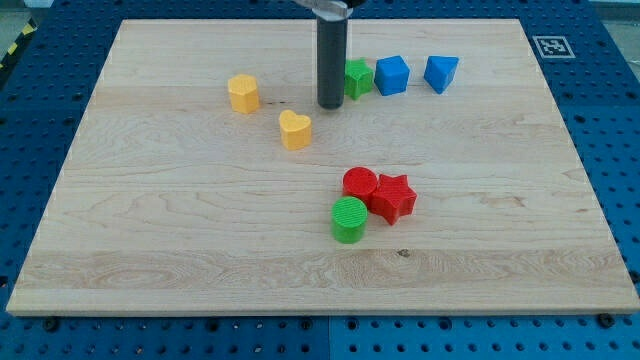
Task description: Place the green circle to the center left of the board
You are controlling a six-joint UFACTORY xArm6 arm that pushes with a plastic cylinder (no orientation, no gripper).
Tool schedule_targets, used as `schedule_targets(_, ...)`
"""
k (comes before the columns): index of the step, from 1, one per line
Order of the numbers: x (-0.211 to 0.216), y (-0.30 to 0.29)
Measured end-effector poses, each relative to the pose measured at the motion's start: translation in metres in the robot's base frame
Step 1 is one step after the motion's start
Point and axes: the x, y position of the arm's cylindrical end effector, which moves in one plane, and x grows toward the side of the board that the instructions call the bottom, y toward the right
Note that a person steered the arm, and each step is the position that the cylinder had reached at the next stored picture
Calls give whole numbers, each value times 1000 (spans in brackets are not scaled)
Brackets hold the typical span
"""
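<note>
Currently: green circle (349,219) lies well below my tip (331,105), slightly to the view's right
No claw fitted, so no claw state; circle touches red circle (359,184); push must run leftward across the tabletop (150,230).

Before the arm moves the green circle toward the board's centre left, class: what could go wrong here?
1. The green circle touches the red circle and red star; a careless push could drag them along.
2. My tip is far off, beside another green block, which it might nudge.
</note>
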Motion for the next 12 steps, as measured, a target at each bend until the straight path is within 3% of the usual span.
schedule_targets(2,-34,-29)
schedule_targets(3,-35,-86)
schedule_targets(6,-63,-161)
schedule_targets(9,-34,-140)
schedule_targets(11,18,-133)
schedule_targets(12,-3,-133)
